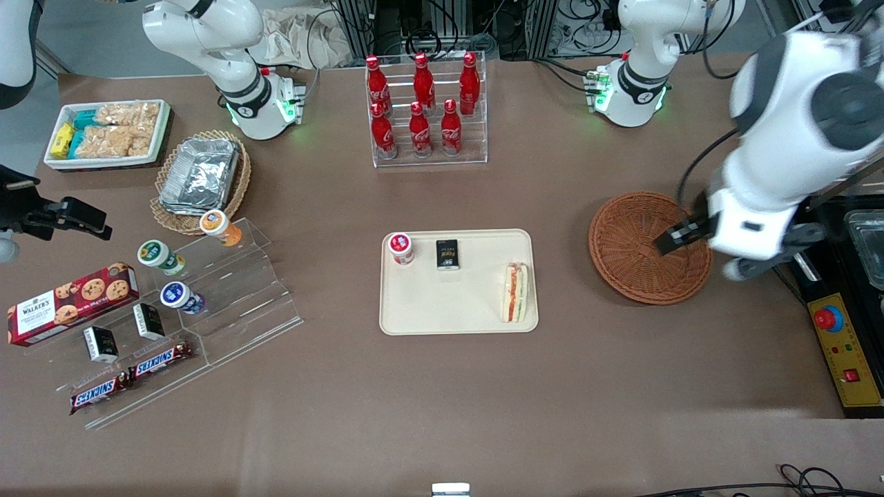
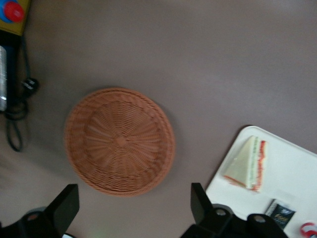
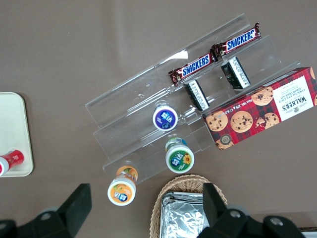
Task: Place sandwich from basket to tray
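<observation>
The sandwich [image 1: 516,293] lies on the cream tray [image 1: 456,310], at the tray's end nearest the basket, with its orange-red and green filling showing. It also shows in the left wrist view [image 2: 245,163], on the tray [image 2: 292,168]. The round reddish-brown wicker basket [image 1: 632,266] sits beside the tray toward the working arm's end of the table and holds nothing [image 2: 120,141]. The left arm's gripper [image 1: 673,238] hangs above the basket, well off the table, open and empty [image 2: 133,206].
A small red-lidded cup [image 1: 400,248] and a black packet [image 1: 447,253] also lie on the tray. A rack of cola bottles [image 1: 425,110] stands farther from the camera. A yellow control box [image 1: 846,348] lies at the working arm's table edge. Snack displays [image 1: 207,304] lie toward the parked arm's end.
</observation>
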Tool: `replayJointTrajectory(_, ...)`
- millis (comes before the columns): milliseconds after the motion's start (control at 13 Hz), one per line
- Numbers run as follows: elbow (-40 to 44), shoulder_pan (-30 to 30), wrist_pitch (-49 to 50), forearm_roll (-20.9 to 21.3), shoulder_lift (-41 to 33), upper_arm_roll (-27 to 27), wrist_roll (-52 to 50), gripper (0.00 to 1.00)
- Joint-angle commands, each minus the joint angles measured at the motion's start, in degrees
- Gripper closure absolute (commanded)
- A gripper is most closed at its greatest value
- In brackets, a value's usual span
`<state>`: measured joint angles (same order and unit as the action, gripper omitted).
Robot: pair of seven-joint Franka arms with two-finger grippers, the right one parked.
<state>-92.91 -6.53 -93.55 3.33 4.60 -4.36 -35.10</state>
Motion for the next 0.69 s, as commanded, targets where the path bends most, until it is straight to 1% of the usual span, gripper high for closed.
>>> replayJointTrajectory(0, -11.73, -1.82, -3.19, -1.04, -10.36, 5.14, 10.63, 0.0)
replayJointTrajectory(77, -14.64, -1.82, -4.61, -1.04, -13.1, 6.55, 14.41, 0.0)
replayJointTrajectory(154, -15.28, -1.82, -4.01, -1.04, -14.6, 7.43, 18.89, 0.0)
replayJointTrajectory(308, -12.32, -1.65, 2.55, -1.48, -15.32, 9.36, 27.16, 0.0)
replayJointTrajectory(462, -8.27, -1.65, 5.3, -1.57, -13.57, 9.46, 28.6, 0.0)
replayJointTrajectory(615, -7.02, -1.65, 5.92, -1.57, -12.78, 9.37, 30.0, 0.0)
